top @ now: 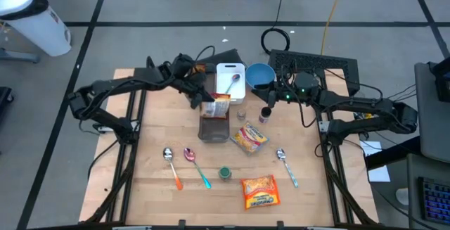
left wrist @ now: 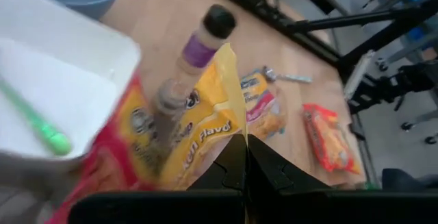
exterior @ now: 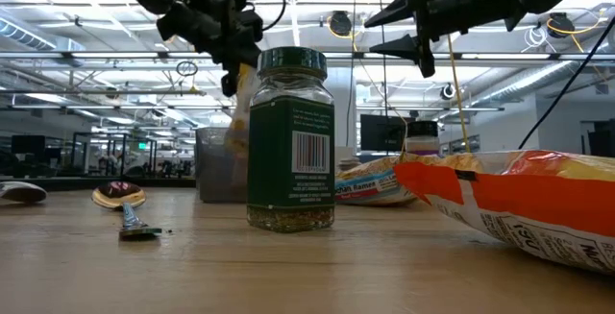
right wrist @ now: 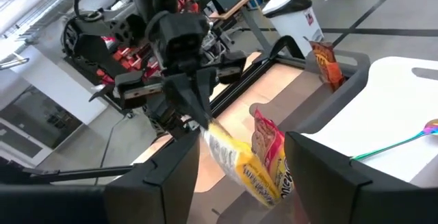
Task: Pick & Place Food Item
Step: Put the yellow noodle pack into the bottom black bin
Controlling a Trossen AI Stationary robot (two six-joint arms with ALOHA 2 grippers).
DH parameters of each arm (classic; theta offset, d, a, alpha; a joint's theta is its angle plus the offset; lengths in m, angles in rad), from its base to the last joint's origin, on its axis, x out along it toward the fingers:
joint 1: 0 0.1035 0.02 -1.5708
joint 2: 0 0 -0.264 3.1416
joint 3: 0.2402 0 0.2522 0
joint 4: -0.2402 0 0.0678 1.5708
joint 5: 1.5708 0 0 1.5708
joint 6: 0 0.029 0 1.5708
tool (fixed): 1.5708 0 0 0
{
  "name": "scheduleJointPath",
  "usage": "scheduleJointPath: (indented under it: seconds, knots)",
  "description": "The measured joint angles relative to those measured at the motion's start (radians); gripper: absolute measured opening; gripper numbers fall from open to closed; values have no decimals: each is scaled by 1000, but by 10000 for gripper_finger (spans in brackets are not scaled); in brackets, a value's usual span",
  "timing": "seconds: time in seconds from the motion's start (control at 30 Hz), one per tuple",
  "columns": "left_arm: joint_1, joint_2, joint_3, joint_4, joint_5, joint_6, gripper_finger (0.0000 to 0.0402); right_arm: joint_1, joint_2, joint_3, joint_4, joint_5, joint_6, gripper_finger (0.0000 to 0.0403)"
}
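2 tools were up over the far half of the desk [top: 162,128] when I checked. My left tool [top: 209,100] was pinched tight on the top edge of a yellow and red snack bag [top: 217,106], fingers together with only the foil between them, so the bag hung in the air just above the clear bin [top: 213,128]. I judged it was gripped by its seam so that it would hang straight and drop cleanly into that bin. My right tool [right wrist: 239,159] hovered nearby beside the blue bowl [top: 259,74], fingers apart and holding nothing, seemingly kept clear of the left arm's path.

From above, the bag hid the middle of the bin's opening, so I could not tell what already lay beneath it. In the low view the green-capped spice jar [exterior: 291,141] blocked the bin and most of the bag, and the orange packet [exterior: 519,204] ran off the picture's edge.
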Motion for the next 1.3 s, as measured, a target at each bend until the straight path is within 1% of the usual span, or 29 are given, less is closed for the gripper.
scheduleJointPath:
  seconds: [0.1, 0.47, 0.77, 0.93, 1.13, 1.3]
  knots:
    - [-12, 0, -16, 65, 4, -21, 1, 0, 0, 0, 0, 2, 2, 205]
    - [-14, 0, -86, 101, -18, -23, 1, 0, 0, 0, 0, 2, 19, 203]
    - [-11, 0, -176, 229, -28, -62, 1, 0, 0, 0, 0, 2, 20, 201]
    - [-10, 0, -218, 257, -47, -63, 3, 0, 0, 0, 0, 2, 27, 201]
    - [-6, 0, -233, 277, -74, -59, 4, 0, 0, 0, 0, 2, 27, 201]
    - [10, 0, -233, 293, -77, -49, 3, 0, 0, 0, 0, 2, 39, 201]
